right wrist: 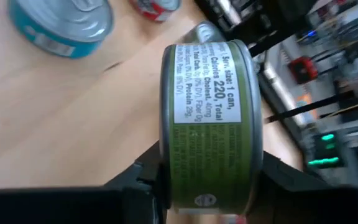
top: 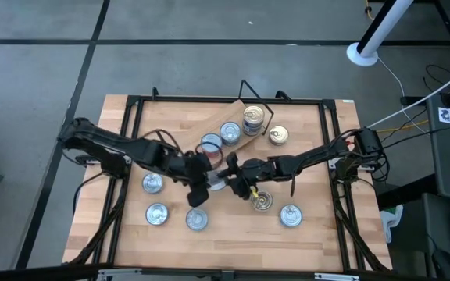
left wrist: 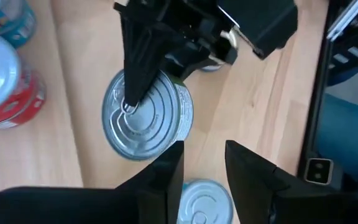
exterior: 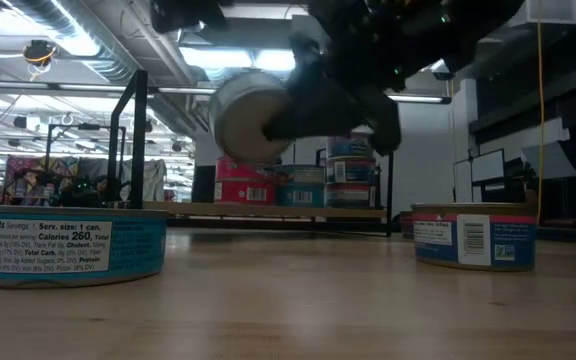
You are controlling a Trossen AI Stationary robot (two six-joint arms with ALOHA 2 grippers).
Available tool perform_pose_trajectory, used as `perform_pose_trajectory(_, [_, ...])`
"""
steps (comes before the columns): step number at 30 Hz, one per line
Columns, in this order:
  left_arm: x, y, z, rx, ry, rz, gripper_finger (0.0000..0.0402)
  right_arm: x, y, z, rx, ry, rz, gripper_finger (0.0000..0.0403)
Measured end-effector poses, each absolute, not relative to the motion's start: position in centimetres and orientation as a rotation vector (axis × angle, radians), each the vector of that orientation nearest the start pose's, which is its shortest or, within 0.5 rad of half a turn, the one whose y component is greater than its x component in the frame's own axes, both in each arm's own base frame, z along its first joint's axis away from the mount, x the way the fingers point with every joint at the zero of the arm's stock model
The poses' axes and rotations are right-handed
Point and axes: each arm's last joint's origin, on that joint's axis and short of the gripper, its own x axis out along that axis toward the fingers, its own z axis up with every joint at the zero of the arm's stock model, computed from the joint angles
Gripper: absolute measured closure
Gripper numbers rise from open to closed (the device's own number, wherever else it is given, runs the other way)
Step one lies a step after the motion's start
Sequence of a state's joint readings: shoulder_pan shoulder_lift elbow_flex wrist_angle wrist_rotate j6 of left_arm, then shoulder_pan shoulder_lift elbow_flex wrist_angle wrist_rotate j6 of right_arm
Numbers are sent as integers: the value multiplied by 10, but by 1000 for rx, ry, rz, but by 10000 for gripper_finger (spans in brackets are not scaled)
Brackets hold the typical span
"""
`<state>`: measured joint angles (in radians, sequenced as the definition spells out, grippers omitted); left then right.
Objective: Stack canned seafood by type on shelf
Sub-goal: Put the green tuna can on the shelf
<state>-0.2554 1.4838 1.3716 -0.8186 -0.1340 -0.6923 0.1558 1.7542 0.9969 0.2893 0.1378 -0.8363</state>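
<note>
Centre frame, high view: our right gripper (top: 237, 181) grasps a green tin (right wrist: 210, 124); left gripper (top: 200, 187) released, beside it. Shelf (top: 237, 117) holds roughly seven tins (three stacks); six remain on the table (top: 319, 234).

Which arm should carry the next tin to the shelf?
The right. Its claw is already shut on a green-labelled round tin, lifted off the table near the light wood shelf. The left claw holds nothing and hovers beside it.
</note>
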Motion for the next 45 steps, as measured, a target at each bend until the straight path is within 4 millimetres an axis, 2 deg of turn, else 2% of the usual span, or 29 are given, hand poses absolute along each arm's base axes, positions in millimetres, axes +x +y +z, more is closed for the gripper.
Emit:
perform_pose_trajectory(7, [280, -68, 340, -440, 837, 199, 301, 383, 52, 209, -1000, 377, 186, 269])
perform_pose_trajectory(21, [277, -67, 339, -398, 865, 197, 302, 431, 17, 178, -1082, 466, 36, 266])
perform_pose_trajectory(30, [277, -67, 339, -396, 866, 198, 302, 451, 20, 155, -1110, 488, 67, 265])
perform_pose_trajectory(36, [277, -67, 339, -398, 861, 197, 302, 458, 18, 148, -1138, 510, 59, 265])
perform_pose_trajectory(45, [277, -67, 340, -399, 856, 197, 302, 458, 10, 148, -1131, 514, 59, 265])
